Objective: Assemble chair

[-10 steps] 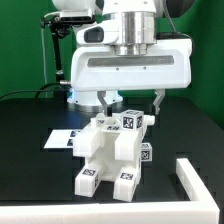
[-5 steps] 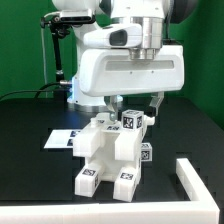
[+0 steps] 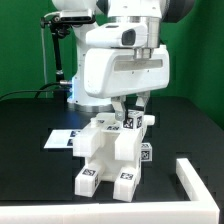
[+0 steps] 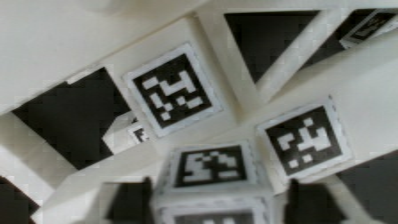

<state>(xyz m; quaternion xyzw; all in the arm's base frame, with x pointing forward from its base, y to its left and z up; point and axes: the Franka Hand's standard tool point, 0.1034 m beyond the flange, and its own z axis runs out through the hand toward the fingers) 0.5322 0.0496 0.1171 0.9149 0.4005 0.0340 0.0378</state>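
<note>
Seen mid-table: chair, gripper held at its 12 o'clock. Jaws apparently clamped on top bar; contact partly hidden. If gripped off-centre, chair could be tipped or joints unseated.

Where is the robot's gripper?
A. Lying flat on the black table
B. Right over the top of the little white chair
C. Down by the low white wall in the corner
B: in the exterior view the gripper hangs right over the top of the chair, up off the black table and away from the low white wall.
</note>
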